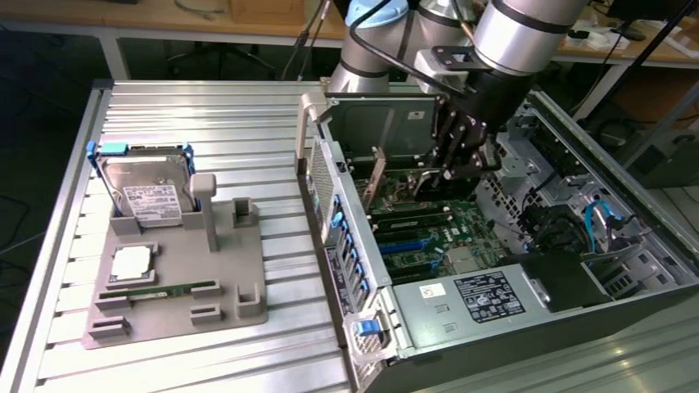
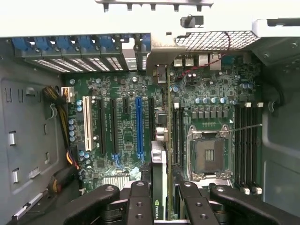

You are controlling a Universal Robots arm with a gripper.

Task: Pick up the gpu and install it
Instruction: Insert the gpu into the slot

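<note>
Gpu (image 2: 158, 159) in end effector (image 2: 164, 190), beside CPU socket (image 2: 208, 157)

Robotics lab, as I see it remotely: beneath my tool (image 1: 461, 164) an opened computer case (image 1: 611, 327); beside it, a ribbed aluminium tabletop (image 1: 208, 115) carrying a grey parts fixture (image 1: 175, 315); beyond, wooden workbenches (image 1: 131, 16).

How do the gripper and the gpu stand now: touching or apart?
Touching. The wrist view shows the gripper with its fingers pressed on both sides of the gpu, no gap.
</note>
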